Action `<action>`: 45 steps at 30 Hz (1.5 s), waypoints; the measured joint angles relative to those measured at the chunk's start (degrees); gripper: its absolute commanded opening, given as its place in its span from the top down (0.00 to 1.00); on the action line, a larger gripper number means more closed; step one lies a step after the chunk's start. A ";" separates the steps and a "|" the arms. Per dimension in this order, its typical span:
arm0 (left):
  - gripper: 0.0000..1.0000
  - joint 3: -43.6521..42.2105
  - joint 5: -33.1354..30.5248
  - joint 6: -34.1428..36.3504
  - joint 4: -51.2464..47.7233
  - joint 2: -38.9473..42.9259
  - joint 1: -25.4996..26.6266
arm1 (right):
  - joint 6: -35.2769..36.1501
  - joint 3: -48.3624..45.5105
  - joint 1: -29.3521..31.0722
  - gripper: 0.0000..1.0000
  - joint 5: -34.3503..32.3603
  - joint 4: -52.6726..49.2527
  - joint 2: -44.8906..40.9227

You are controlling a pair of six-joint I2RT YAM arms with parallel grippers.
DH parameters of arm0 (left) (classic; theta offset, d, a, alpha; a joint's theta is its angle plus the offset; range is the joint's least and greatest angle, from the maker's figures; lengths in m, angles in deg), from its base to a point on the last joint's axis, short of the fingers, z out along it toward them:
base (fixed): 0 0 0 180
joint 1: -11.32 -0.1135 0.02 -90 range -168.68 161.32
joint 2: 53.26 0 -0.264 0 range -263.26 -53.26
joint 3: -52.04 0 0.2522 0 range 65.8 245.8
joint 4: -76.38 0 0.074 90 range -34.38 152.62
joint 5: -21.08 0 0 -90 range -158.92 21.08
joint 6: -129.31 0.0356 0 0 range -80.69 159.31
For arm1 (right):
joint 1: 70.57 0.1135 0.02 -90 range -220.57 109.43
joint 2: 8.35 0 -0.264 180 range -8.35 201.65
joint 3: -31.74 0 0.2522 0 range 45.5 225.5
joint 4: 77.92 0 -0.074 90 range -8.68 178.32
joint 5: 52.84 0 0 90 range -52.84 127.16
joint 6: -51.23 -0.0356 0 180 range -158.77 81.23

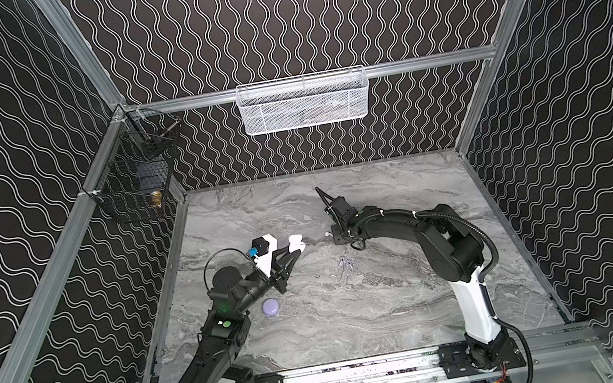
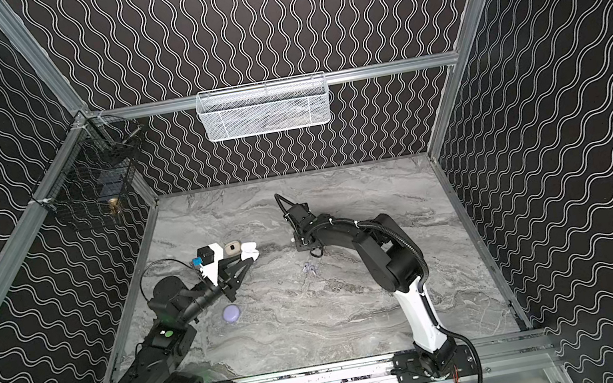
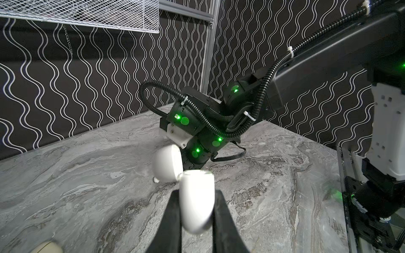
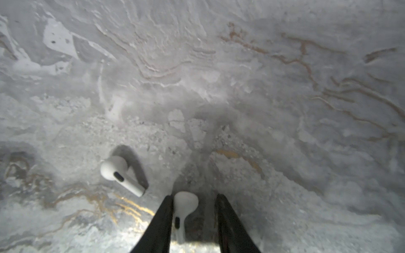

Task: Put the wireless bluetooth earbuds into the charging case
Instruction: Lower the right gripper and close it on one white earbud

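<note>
The left gripper (image 3: 197,193) is clamped on the body of the white charging case (image 3: 197,210), whose lid (image 3: 167,163) is swung open. In both top views the right gripper (image 4: 194,198) points down at the marble tabletop (image 4: 263,87), a little to the right of that case. Its jaws stand apart. A white earbud (image 4: 185,201) sits between them, resting against one finger with a clear gap to the other, so it is not pinched. A second white earbud (image 4: 118,173) lies on the marble just beside it, apart from both fingers. A pair of lilac-grey earbuds (image 1: 345,262) lies loose to the right of the white charging case and nearer the front rail. A closed lilac case (image 1: 271,307) sits in front of the white charging case, beside the left arm. In a top view a beige case (image 2: 231,249) sits just to the left of the white charging case.
</note>
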 measured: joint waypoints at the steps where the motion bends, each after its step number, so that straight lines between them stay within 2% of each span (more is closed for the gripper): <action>1: 1.00 0.00 -0.04 0.00 0.00 0.15 0.00 | 0.00 -0.04 0.00 0.65 -0.15 0.00 -0.02; 38: 1.00 -0.22 -0.28 0.90 -0.11 1.16 0.00 | -0.48 3.23 1.36 0.72 -3.61 -0.33 2.56; 45: 1.00 -0.26 -0.28 1.05 -0.15 1.18 0.00 | -0.85 2.91 1.36 0.77 -4.24 -0.39 2.47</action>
